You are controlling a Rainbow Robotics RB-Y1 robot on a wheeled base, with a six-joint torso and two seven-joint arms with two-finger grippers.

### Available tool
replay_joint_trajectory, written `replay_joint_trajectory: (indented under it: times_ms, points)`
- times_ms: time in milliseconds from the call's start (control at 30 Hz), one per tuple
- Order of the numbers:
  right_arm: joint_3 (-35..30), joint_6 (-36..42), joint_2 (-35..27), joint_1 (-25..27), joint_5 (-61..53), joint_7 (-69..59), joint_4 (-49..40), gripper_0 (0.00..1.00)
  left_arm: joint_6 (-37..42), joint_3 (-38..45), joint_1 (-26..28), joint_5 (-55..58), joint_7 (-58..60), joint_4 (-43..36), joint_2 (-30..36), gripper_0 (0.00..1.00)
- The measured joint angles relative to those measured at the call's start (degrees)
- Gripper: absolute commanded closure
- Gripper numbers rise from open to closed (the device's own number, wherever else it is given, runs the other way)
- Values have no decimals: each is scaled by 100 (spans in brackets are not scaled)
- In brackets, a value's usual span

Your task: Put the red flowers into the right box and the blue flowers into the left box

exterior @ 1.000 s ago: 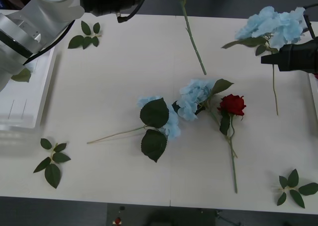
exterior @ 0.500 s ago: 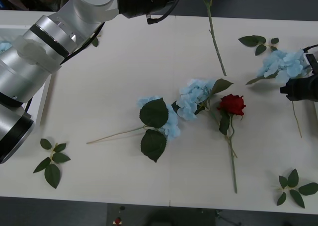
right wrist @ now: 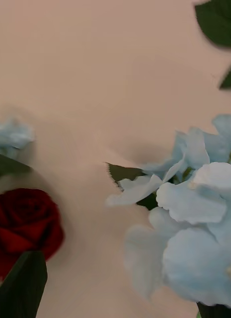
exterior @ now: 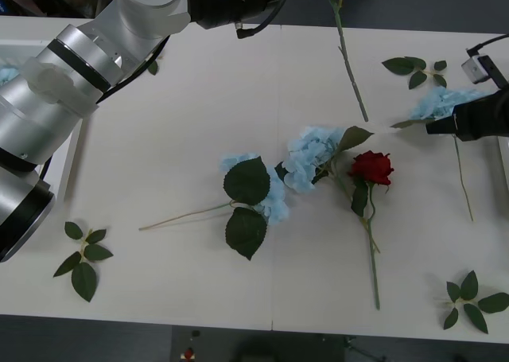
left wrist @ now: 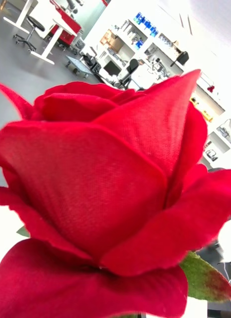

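right hand (exterior: 433,126), at the desk's (exterior: 159,139) right edge: black, open at a pale-blue hydrangea (exterior: 439,101); head toward desk centre, stem (exterior: 461,179) trailing toward the near edge. destination, the left box (exterior: 70,167), lies across the whole desk, a white sliver under the left arm.
left hand: past the far edge, hidden; grip cannot be told. a red rose (left wrist: 105,189) sits tight against its wrist camera, and a green stem (exterior: 350,68) hangs down over the desk.
on desk, centre: two blue hydrangeas (exterior: 314,155), fluffy, broad dark leaves; one deep-red rose (exterior: 371,168) just beside them, stem pointing to the near edge.
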Motion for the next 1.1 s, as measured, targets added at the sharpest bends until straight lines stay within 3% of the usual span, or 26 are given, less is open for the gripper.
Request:
replay_joint_trajectory:
  times_ms: [167,300,433,533,700,933,1100]
  points:
    - [-402,148,-774,260,-1053,81,-1403,16,0,0,0,0,0,0,0,100]
    - [-1396,-57,-1061,1065,-1599,85,-2204,17,0,-1,0,0,0,0,0,100]
    - [-2754,1,-1005,2095,-1563,90,-2423,16,0,-1,0,0,0,0,1,100]
    - [-3039,383,-915,2305,-1758,185,-2330,16,0,-2,0,0,0,0,1,100]
    - [-3069,550,-507,2270,-2210,1257,-2283,16,0,-2,0,0,0,0,1,100]
    - [-3878,591,674,2525,-2154,1769,-2502,16,0,-2,0,0,0,0,1,100]
    - [-3759,505,1108,2526,-2132,2547,-2501,16,0,-2,0,0,0,0,1,100]
